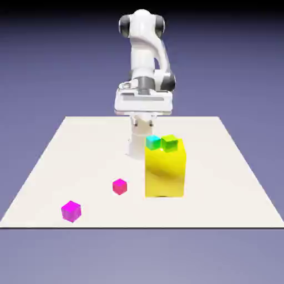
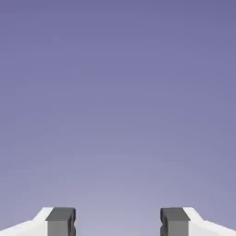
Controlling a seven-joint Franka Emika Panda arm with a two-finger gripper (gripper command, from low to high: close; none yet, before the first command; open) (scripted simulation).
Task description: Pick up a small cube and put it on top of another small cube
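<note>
Exterior view: 1 white jointed robot arm (image 1: 143, 55) upright near the middle of 1 pale, flat, four-sided tabletop (image 1: 72, 166). White two-finger gripper (image 1: 143, 123) at the end of the arm, well apart from all 4 small cubes. The task's small bright magenta-purple cube (image 1: 71, 211) sits on the tabletop near its front edge, toward the exterior view's left. 1 small hot-pink cube, redder (image 1: 120, 187), lies between it and 1 big yellow block (image 1: 165, 173), apart from both. At the block's top, 2 more: 1 small cyan cube (image 1: 153, 142) on the exterior view's left, 1 small green cube (image 1: 170, 143) just beside it, on the right. Whether those 2 touch cannot be told.

Hand view: 2 grey fingertips (image 2: 61, 221) at the bottom edge, spread wide; gripper open, holding 0 things. Plain blue-violet backdrop (image 2: 118, 110) fills the rest.
</note>
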